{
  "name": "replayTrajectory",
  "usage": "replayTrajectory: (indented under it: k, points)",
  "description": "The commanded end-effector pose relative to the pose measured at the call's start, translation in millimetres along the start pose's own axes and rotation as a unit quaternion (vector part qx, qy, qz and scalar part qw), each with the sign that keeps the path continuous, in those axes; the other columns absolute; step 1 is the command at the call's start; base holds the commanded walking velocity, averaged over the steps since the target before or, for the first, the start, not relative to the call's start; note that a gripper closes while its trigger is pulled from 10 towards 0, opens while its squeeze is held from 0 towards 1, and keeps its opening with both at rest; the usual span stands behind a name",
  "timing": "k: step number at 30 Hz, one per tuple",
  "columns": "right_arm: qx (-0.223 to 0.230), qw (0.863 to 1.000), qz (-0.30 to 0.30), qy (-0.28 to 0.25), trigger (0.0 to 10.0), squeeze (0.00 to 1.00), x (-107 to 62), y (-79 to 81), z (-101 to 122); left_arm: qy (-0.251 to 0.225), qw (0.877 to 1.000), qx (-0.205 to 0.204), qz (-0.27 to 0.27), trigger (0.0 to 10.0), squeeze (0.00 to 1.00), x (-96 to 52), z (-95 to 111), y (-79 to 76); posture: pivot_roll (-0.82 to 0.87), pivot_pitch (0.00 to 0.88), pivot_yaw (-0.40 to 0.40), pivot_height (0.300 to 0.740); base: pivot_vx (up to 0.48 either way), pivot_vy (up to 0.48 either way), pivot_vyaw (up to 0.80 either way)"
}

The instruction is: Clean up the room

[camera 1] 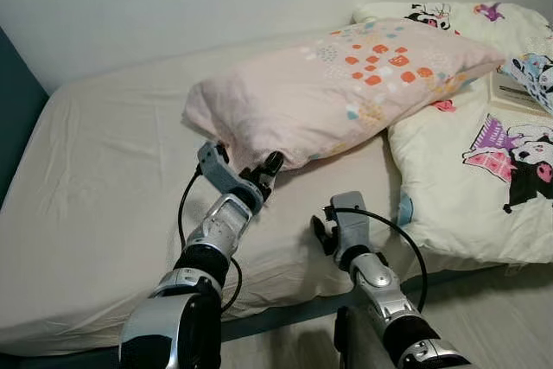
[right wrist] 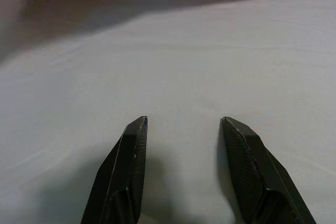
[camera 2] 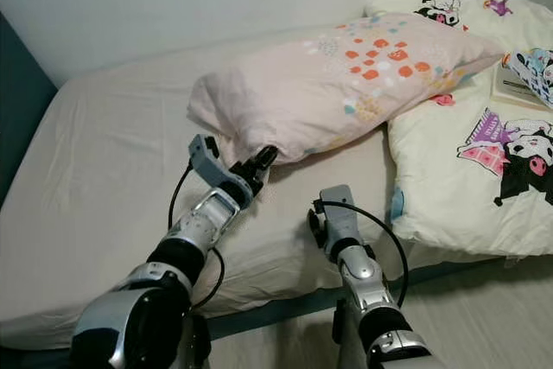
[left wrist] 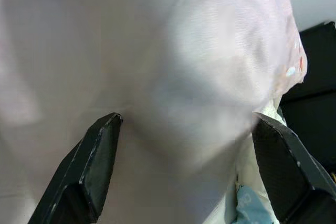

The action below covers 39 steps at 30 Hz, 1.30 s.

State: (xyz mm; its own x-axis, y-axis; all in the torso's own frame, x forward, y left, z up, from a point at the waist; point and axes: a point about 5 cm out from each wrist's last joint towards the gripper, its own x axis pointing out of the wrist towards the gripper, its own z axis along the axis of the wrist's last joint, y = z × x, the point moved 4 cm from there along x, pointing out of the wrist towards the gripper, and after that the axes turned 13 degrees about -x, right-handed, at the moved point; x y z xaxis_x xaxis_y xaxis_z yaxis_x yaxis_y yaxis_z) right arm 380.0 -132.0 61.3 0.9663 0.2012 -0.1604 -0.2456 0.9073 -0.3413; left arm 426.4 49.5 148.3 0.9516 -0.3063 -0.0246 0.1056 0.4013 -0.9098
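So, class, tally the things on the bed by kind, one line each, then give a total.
Pink pillows: 1
Cream bedding printed with cartoon figures: 1 piece for sure; whether the printed part by the wall is separate, I cannot tell
Books: 1
Total: 3

**Where things lie around the pillow**

We see the pillow (camera 1: 346, 88) lying on the bed (camera 1: 104, 179). To its right lies a duvet (camera 1: 484, 170), partly under it. Before the pillow sit the left gripper (camera 1: 246, 170), touching its near edge, and the right gripper (camera 1: 333, 231).
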Motion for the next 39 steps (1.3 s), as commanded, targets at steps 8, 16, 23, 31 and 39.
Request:
replayTrajectory:
  k: [8,16,23,31,39]
  points:
    - [0.011,0.999,0.008,0.039,10.0,0.00,-7.4,8.6,-21,0.020,1.000,0.008,0.021,0.0,0.00,-1.5,-16,8.9,0.03,0.244,0.094,0.542,0.000,0.000,0.00]
    - [0.010,0.999,0.006,0.040,10.0,0.00,-7.5,8.2,-22,0.016,0.999,0.009,0.027,0.0,0.00,-1.9,-13,11.9,0.03,0.241,0.094,0.542,0.000,0.000,0.00]
    - [0.009,0.999,0.006,0.040,10.0,0.00,-6.4,7.2,-21,0.016,0.999,0.018,0.033,0.0,0.00,-2.2,-9,14.9,0.03,0.232,0.094,0.542,0.000,0.000,0.00]
    - [0.008,0.999,0.001,0.039,10.0,0.00,-5.4,4.8,-19,-0.001,0.998,0.047,0.030,0.0,0.00,-3.8,18,19.8,0.02,0.211,0.100,0.542,0.000,0.000,0.00]
    - [0.008,0.999,-0.001,0.038,10.0,0.00,-5.1,0.5,-19,-0.053,0.988,0.142,0.024,0.0,0.00,-37.7,110,54.2,0.02,0.165,0.065,0.542,0.000,0.000,0.00]
